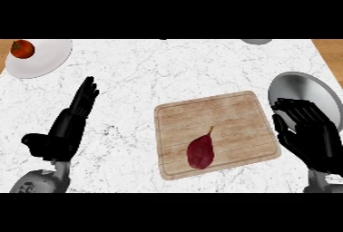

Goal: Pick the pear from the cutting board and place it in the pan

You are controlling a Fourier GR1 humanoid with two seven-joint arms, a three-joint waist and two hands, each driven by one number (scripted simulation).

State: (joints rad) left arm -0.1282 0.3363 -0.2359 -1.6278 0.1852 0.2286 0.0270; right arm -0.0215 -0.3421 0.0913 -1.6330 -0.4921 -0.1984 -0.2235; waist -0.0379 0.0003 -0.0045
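Grey forearms come in from the lower edge of the head view, one at each side, each ending in a black hand. Nearest on the robot's left, the left hand (67, 124) stands over the white marbled counter (174, 68), its fingers straight and pointing away, its thumb out to the side, holding nothing. On the robot's right, the right hand (308, 136) is likewise released, fingers relaxed and only slightly bent, with nothing between them; it sits just beside the right edge of the board and its fingertips overlap the near rim of the pan. Between the two hands lies the rectangular light wooden cutting board (221, 113), turned a little askew on the counter. On its near half rests the dark red, teardrop-shaped pear (200, 152), lying on its side with its thin stem pointing away and to the right; it is well apart from the left hand and the right hand. Farther back on the right sits the round grey metal pan (301, 88), partly covered by the right hand, with nothing visible inside it. At the far left corner stands a round white plate (47, 61) carrying a small red-orange tomato (22, 48). Strips of brown wood show beyond the counter at both far corners.
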